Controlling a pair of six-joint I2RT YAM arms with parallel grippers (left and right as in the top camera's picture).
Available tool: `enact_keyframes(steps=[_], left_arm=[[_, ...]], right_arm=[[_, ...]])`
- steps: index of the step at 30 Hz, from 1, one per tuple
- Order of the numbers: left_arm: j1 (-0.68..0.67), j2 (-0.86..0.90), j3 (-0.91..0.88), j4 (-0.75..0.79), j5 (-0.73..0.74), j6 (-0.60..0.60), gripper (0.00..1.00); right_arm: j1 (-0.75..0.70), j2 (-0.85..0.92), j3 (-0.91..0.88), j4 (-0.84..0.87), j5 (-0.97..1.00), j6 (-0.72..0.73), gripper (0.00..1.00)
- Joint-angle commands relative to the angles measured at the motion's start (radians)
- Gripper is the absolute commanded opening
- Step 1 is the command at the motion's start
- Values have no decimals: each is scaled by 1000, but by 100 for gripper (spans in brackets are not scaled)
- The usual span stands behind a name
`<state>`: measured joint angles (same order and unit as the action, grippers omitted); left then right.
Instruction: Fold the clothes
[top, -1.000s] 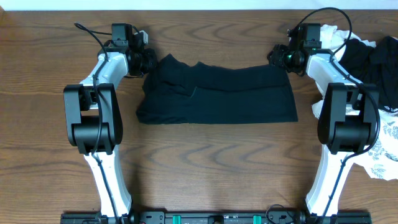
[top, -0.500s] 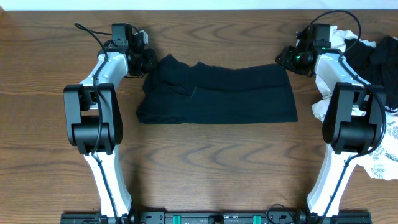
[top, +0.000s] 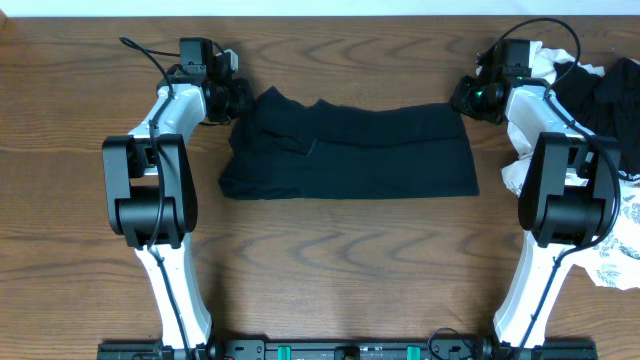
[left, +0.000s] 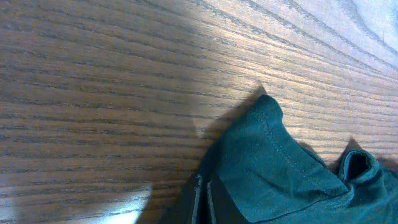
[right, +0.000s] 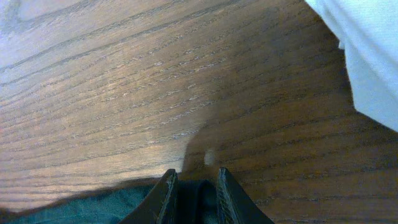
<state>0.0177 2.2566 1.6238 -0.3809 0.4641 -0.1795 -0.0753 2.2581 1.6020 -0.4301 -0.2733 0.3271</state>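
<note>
I've got both pincers, left shut tight, right nearly together w/ black cloth between, left pinching one of the black garment's upper corners, right still closing on the other, prob. to fold it down the table.

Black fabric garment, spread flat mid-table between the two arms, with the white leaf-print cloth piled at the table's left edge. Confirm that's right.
Wrong side. The white leaf-print cloth lies at the table's right edge, as the overhead view shows. The black fabric garment does lie mid-table between the arms.

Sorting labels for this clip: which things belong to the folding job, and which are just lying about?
Job:
- black garment, spread mid-table
- left gripper
- right gripper
- pile of clothes at right, waiting

Lying about:
- wooden table
- cables
</note>
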Motion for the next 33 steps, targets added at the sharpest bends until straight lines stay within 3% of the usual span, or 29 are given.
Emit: enact_keyframes(steps=[1, 6, 9, 21, 33], left_arm=[[3, 19, -12, -4, -2, 9, 6], [3, 19, -12, -4, -2, 9, 6], [3, 19, -12, -4, -2, 9, 6], [3, 19, -12, -3, -2, 9, 6], [3, 19, -12, -3, -2, 9, 6]], right_arm=[[5, 41, -20, -19, 10, 1, 20], [5, 41, -20, -24, 3, 1, 18], [5, 41, -20, -24, -17, -7, 33], [5, 41, -20, -35, -46, -6, 23], [19, 41, -20, -39, -53, -6, 30]])
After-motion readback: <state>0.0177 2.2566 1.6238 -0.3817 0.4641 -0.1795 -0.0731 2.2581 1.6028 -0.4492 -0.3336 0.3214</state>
